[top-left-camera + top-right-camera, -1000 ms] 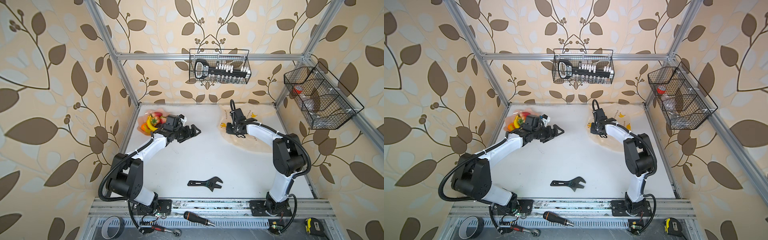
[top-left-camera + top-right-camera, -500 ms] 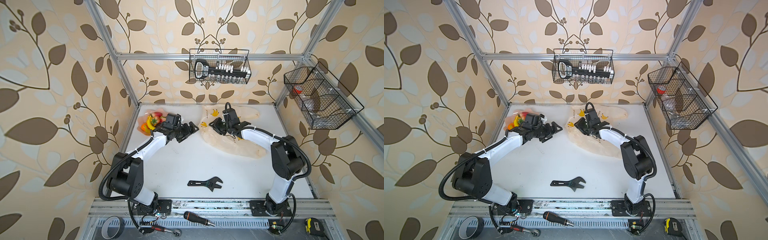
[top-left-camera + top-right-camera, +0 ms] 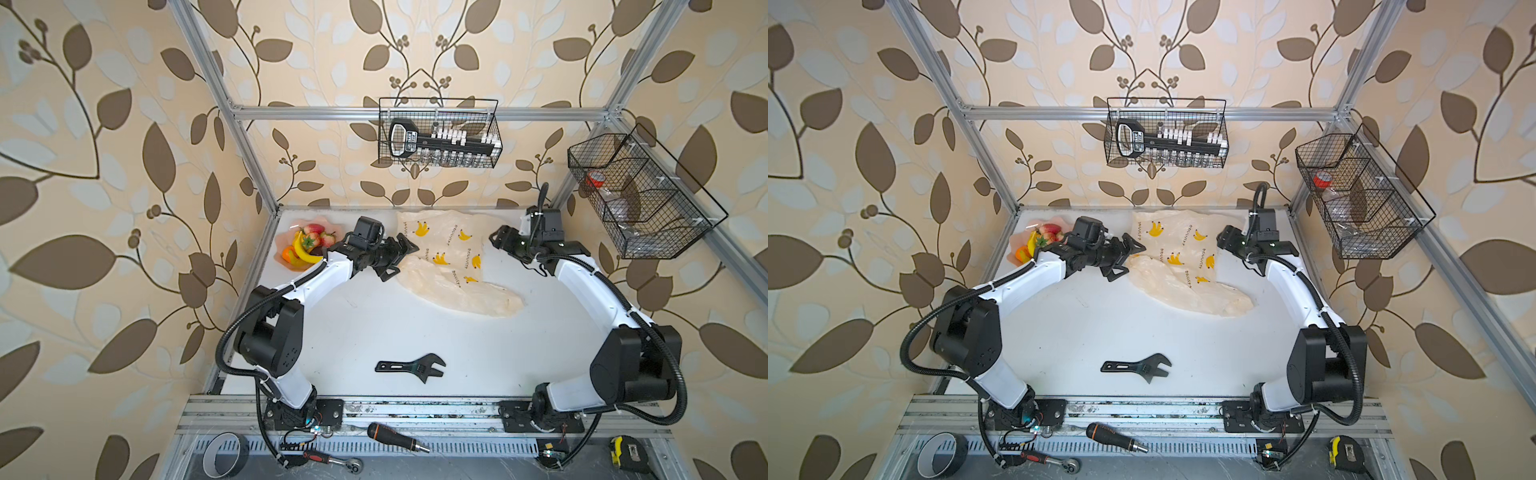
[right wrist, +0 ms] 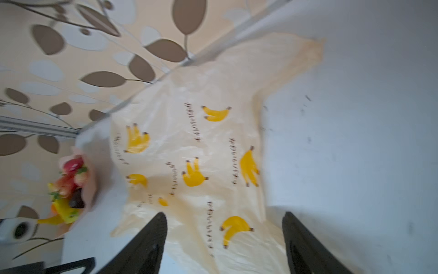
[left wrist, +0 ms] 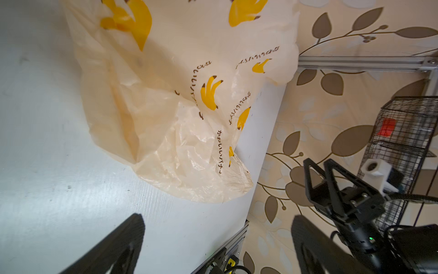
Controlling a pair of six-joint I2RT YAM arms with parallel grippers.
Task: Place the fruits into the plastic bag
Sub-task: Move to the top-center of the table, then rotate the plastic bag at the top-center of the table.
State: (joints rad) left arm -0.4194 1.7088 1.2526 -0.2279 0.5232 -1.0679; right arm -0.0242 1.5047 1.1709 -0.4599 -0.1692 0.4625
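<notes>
Plastic bag [image 3: 449, 257]: flat on desk [image 3: 374, 324], long axis diagonal. My L tool [image 3: 400, 259] spread, empty, at bag's edge; R tool [image 3: 498, 241] spread, opposite side. Fruits [image 3: 307, 247] off bag, past L tool, which is nearer

White arms [image 3: 328, 272], black joints [image 3: 276, 332], ribbed cables [image 3: 227, 328]

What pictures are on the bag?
Yellow bananas and dark writing on the plastic bag; left wrist view shows best.

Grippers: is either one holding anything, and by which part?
Nothing is held. The left gripper and right gripper are both open; the plastic bag lies loose on the table.
</notes>
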